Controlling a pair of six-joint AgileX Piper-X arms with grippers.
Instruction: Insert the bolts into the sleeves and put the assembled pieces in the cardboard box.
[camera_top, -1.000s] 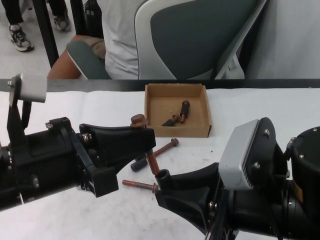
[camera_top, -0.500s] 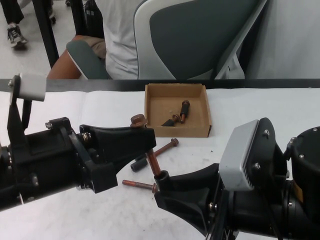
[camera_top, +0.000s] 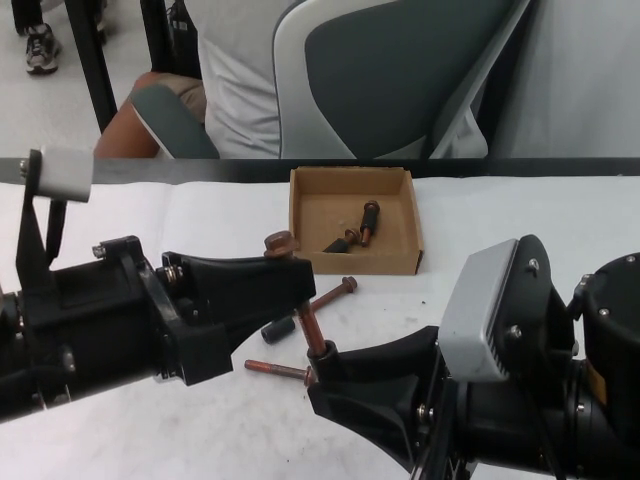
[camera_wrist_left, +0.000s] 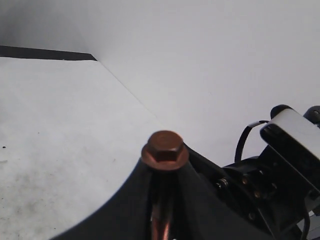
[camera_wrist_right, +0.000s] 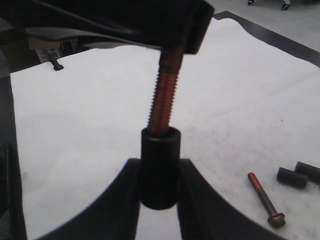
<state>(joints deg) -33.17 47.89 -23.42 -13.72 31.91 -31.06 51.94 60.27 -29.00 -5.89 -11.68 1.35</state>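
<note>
Since the earlier frames the left gripper (camera_top: 297, 285) has been eased slightly lower and sideways, so that the copper-coloured hex-headed metal bolt (camera_wrist_left: 164, 149) is now lined up with the short black cylindrical sleeve (camera_wrist_right: 160, 150), and its threaded tip is seated in the sleeve's mouth. The bolt is pinched across its upper shank by the left gripper's fingers, with the flanged head standing just above them and the shank tilted a little off upright. The sleeve is clamped upright in the right gripper (camera_wrist_right: 159, 195). Bare threads are seen between the sleeve's rim and the left fingers (how deep the tip has gone cannot be told). Both pieces are held in the air over the white-covered worktop (camera_top: 200, 220), about midway between its side edges.

An open, shallow brown cardboard box (camera_top: 360, 263) is set at the far edge of the worktop, roughly midway along it. Inside it an assembled piece (camera_top: 369, 222) is lying, with a second assembled piece (camera_top: 343, 241) close beside it. A loose copper bolt (camera_top: 333, 294) is laid just in front of the box, a second loose bolt (camera_top: 276, 369) lies closer to the near edge, and a loose black sleeve (camera_top: 279, 327) is seen between the two
</note>
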